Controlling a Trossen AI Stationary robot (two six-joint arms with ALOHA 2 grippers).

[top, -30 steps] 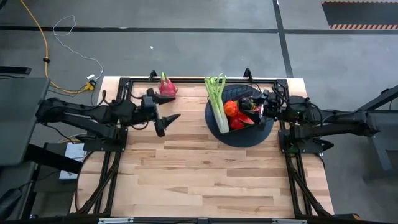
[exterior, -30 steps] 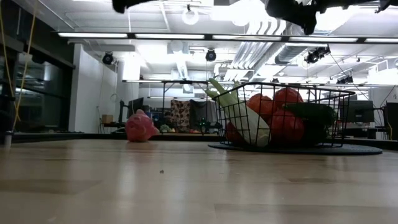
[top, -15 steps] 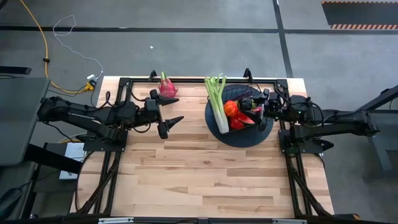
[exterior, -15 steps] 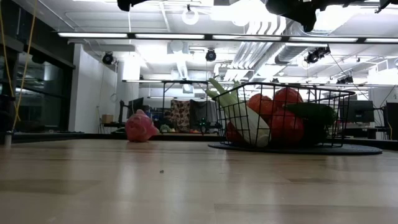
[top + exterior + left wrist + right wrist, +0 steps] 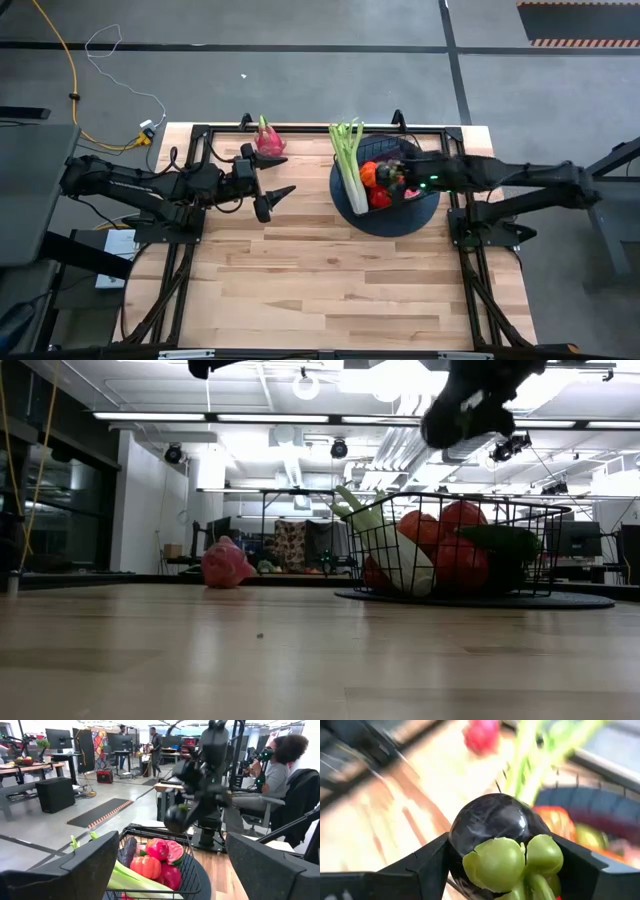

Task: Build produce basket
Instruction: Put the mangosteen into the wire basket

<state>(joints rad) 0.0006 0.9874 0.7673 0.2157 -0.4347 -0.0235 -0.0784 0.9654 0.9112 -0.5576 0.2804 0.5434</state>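
From above, the black wire basket (image 5: 385,180) sits on a dark round mat (image 5: 430,212) at the far right part of the wooden tabletop (image 5: 330,280), with a green celery stalk (image 5: 349,160) leaning out over its far-left rim and red and orange fruits (image 5: 376,186) packed inside. The right gripper (image 5: 402,178) reaches in over the basket from the right, its tip blurred. The pink dragon fruit (image 5: 268,138) lies alone at the far edge of the tabletop, well apart from the basket, and the left gripper (image 5: 272,193) hangs near it with its fingers spread and nothing between them. At tabletop level, the basket (image 5: 455,550) shows the celery (image 5: 385,540), red round fruits (image 5: 445,545) and a dark green piece across the top, with the dragon fruit (image 5: 226,563) off to the left; the right gripper (image 5: 470,410) hangs above the basket, blurred. In the left wrist view, the right gripper (image 5: 187,812) holds a dark round fruit (image 5: 176,818) above the basket (image 5: 192,870), which contains a watermelon slice (image 5: 175,851), a purple eggplant (image 5: 127,851), red fruits and the celery (image 5: 135,882); a person (image 5: 277,770) sits beyond the tabletop. In the right wrist view, the fingers (image 5: 420,865) are clamped on the dark round fruit (image 5: 492,827), its green stem end towards the camera, with the dragon fruit (image 5: 482,735) blurred beyond.
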